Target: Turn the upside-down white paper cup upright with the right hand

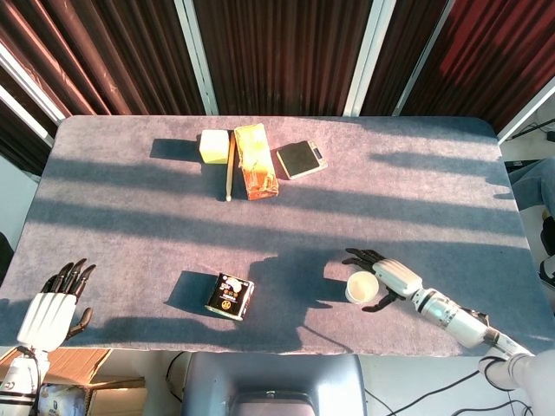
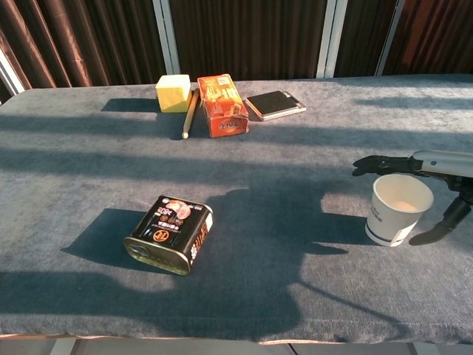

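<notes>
The white paper cup (image 1: 361, 287) (image 2: 399, 211) stands upright on the grey table (image 1: 130, 225), mouth up, near the front right. My right hand (image 1: 386, 279) (image 2: 436, 164) lies just right of it, its fingers (image 2: 378, 163) spread behind the rim and the thumb (image 2: 442, 224) out to the cup's right, with a gap showing to the cup. My left hand (image 1: 54, 310) hovers over the table's front left corner, fingers stretched out and holding nothing; only the head view shows it.
A dark tin (image 1: 229, 296) (image 2: 169, 234) lies at the front middle. At the back stand a yellow block (image 1: 213, 146), a wooden stick (image 1: 231, 169), an orange box (image 1: 255, 160) and a black scale (image 1: 301, 159).
</notes>
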Robot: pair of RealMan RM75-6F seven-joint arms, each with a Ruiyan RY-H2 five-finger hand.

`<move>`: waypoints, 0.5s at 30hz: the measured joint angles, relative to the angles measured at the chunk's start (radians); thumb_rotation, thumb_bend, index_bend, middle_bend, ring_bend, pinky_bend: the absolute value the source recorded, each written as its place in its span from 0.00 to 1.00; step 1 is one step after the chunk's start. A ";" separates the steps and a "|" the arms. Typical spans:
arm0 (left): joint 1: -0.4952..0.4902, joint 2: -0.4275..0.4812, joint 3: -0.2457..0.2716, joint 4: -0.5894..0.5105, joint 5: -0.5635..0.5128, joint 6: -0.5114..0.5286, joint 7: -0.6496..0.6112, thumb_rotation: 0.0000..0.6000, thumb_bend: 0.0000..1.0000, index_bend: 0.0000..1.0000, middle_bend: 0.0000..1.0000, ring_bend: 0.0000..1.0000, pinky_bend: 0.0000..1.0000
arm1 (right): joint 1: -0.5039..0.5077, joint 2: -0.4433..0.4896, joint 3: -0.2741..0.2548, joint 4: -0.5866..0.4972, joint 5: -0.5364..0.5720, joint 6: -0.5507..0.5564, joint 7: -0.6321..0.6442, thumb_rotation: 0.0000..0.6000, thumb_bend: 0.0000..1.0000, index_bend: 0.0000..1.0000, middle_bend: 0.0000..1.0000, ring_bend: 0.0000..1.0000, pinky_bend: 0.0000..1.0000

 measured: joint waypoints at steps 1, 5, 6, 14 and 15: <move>0.000 0.000 0.000 0.000 0.000 0.000 0.000 1.00 0.41 0.09 0.01 0.00 0.20 | -0.001 0.010 0.001 -0.015 0.000 0.006 -0.012 1.00 0.17 0.13 0.00 0.00 0.01; 0.001 0.002 -0.001 -0.002 -0.001 0.001 -0.003 1.00 0.41 0.09 0.01 0.00 0.20 | -0.012 0.058 0.010 -0.081 -0.004 0.058 -0.085 1.00 0.17 0.11 0.00 0.00 0.01; 0.001 0.003 -0.001 -0.002 -0.001 0.001 -0.004 1.00 0.41 0.09 0.01 0.00 0.20 | -0.018 0.075 0.013 -0.104 -0.005 0.074 -0.118 1.00 0.17 0.10 0.00 0.00 0.01; 0.001 0.002 -0.002 0.000 -0.005 0.001 -0.002 1.00 0.41 0.09 0.01 0.00 0.20 | -0.103 0.189 0.057 -0.327 0.049 0.176 -0.524 1.00 0.17 0.11 0.00 0.00 0.04; 0.001 0.002 -0.003 0.000 -0.006 0.001 -0.001 1.00 0.41 0.09 0.01 0.00 0.20 | -0.125 0.204 0.067 -0.376 0.069 0.197 -0.610 1.00 0.17 0.12 0.00 0.00 0.05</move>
